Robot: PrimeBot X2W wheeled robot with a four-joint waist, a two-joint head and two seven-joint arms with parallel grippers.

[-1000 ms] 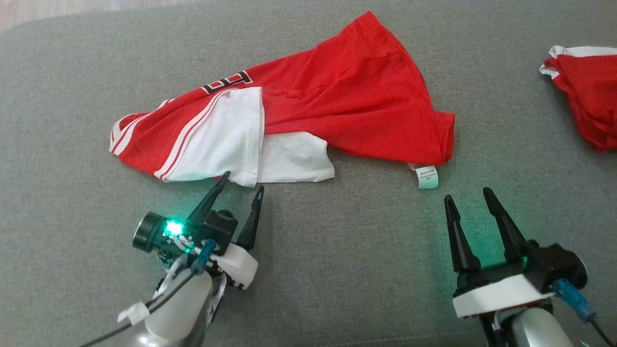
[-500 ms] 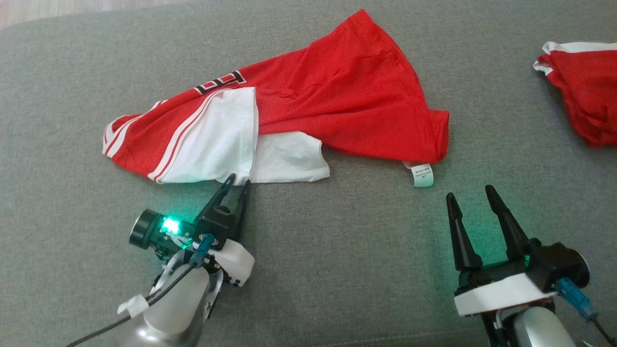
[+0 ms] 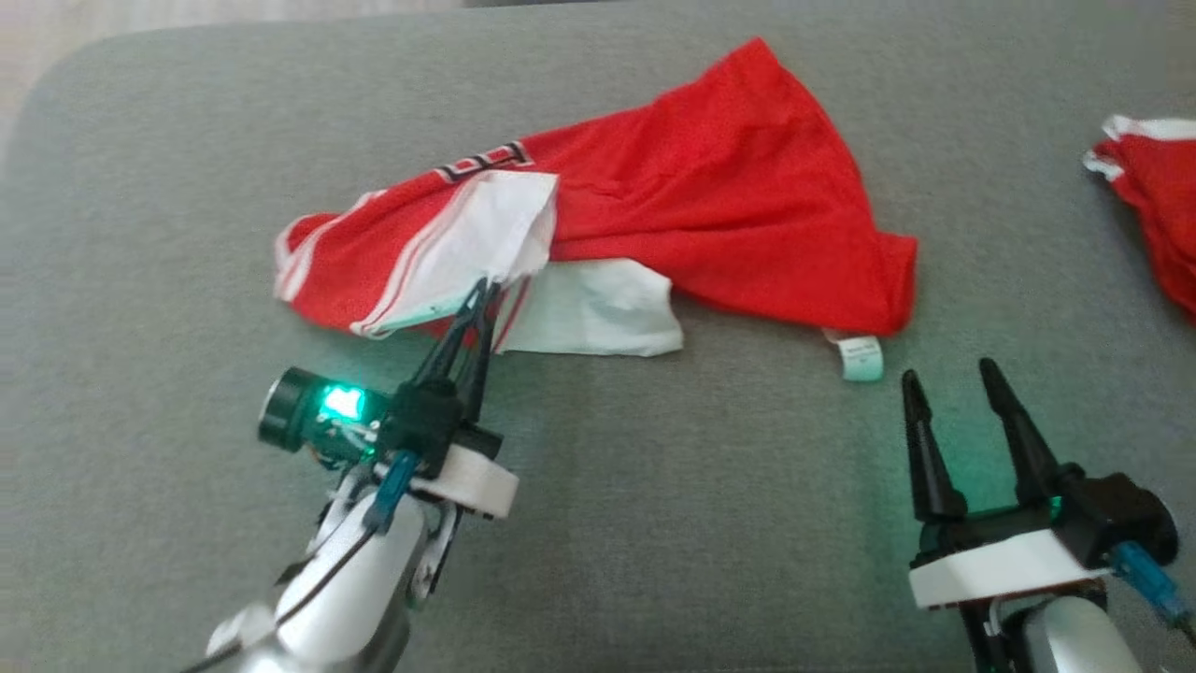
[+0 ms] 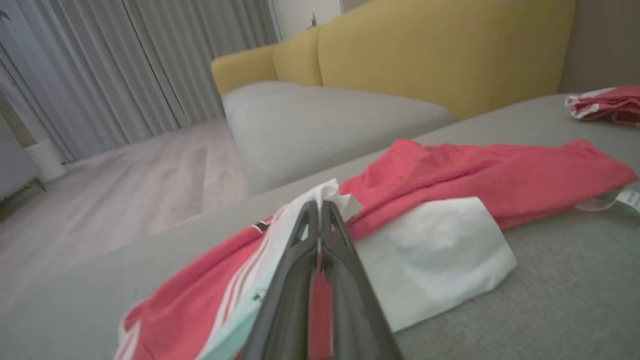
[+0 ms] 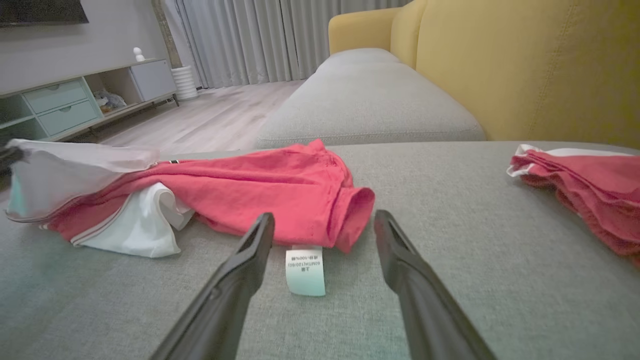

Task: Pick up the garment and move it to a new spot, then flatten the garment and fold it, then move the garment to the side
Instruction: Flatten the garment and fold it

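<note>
The left gripper (image 3: 486, 288) is pinched shut on the white near-left edge of the garment (image 3: 738, 206), which lies in the middle of the grey cushion (image 3: 654, 523), likely to lift it away. Its wrist view shows cloth between the fingers (image 4: 292, 280), which is blurred from the head. The right gripper (image 3: 948, 372) stands wide and empty, just near the care label (image 3: 861, 358).

The right claw (image 5: 324, 218) rises from bottom centre, fingers spread wide above the grey sofa seat (image 5: 450, 240). Between the tips lies a pale care label (image 5: 305, 270) at the hem of the red-and-white garment (image 5: 270, 192), which is crumpled centre-left. Another red bundle (image 5: 585, 185) lies at the right edge.
</note>
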